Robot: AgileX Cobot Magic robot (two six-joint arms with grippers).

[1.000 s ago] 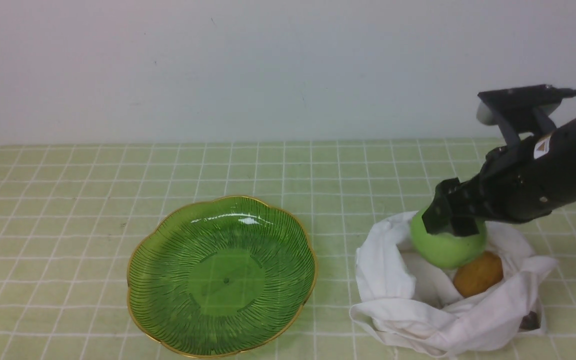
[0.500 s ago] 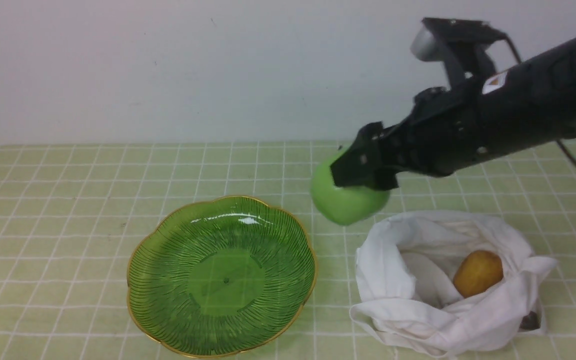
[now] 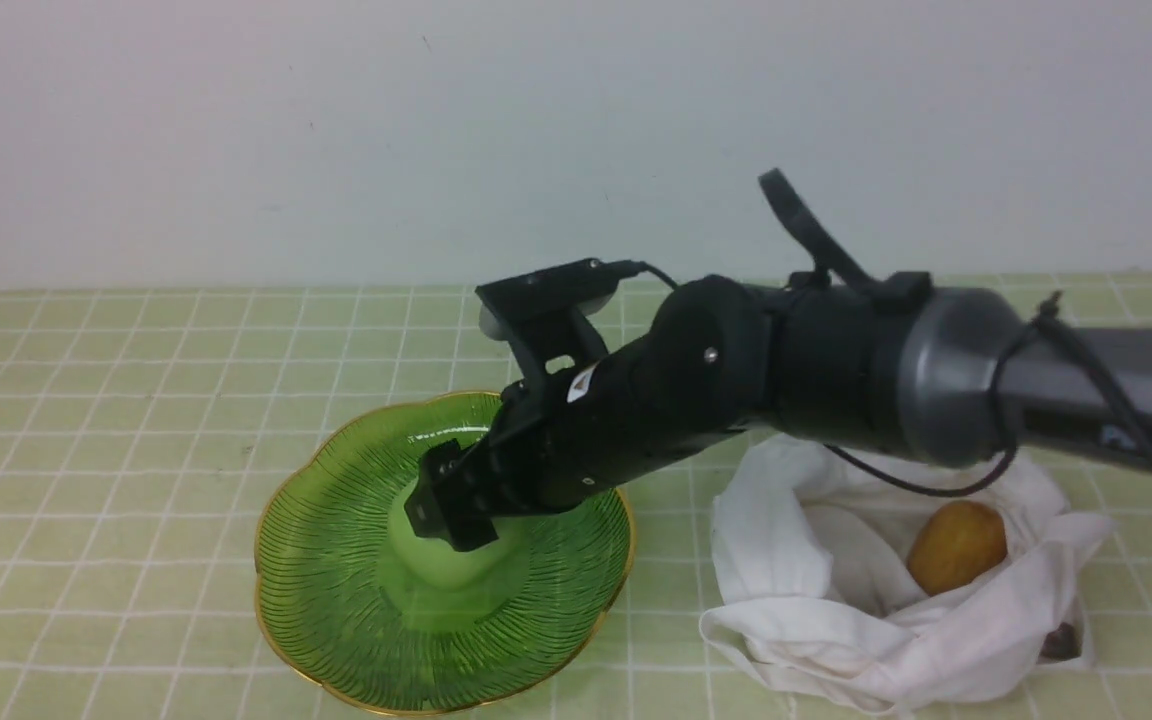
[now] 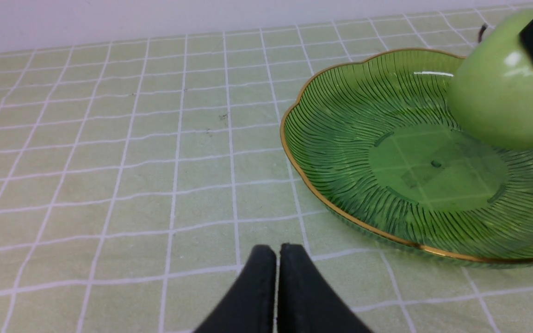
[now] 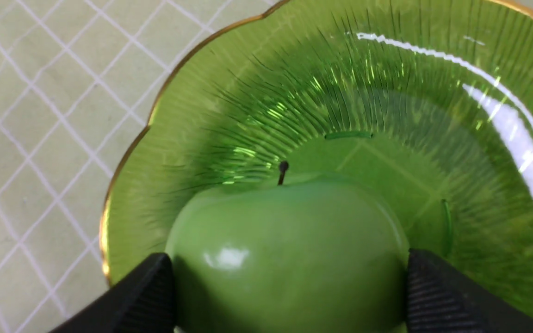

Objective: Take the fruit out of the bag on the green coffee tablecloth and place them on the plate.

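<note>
**First fruit at the plate, second waiting**

Front view: the right gripper [image 3: 446,525] holds the glossy light-green apple [image 3: 461,568] low over the ribbed, gold-rimmed green glass plate [image 3: 276,610]. The oval yellow-brown fruit [image 3: 956,547] lies in the wrinkled white cloth bag [image 3: 836,620] on the checked yellow-green tablecloth [image 3: 136,400].

Left wrist view: the left gripper [image 4: 278,253] is pressed closed and empty.

Right wrist view: ridged fingers [image 5: 437,296] clamp the apple's sides, so it is not yet released.

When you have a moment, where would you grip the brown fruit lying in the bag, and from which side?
Grip the brown fruit across its short width, coming from above: it lies oval and tilted in the open bag, whose folds crowd its sides, so the top looks freest.
</note>
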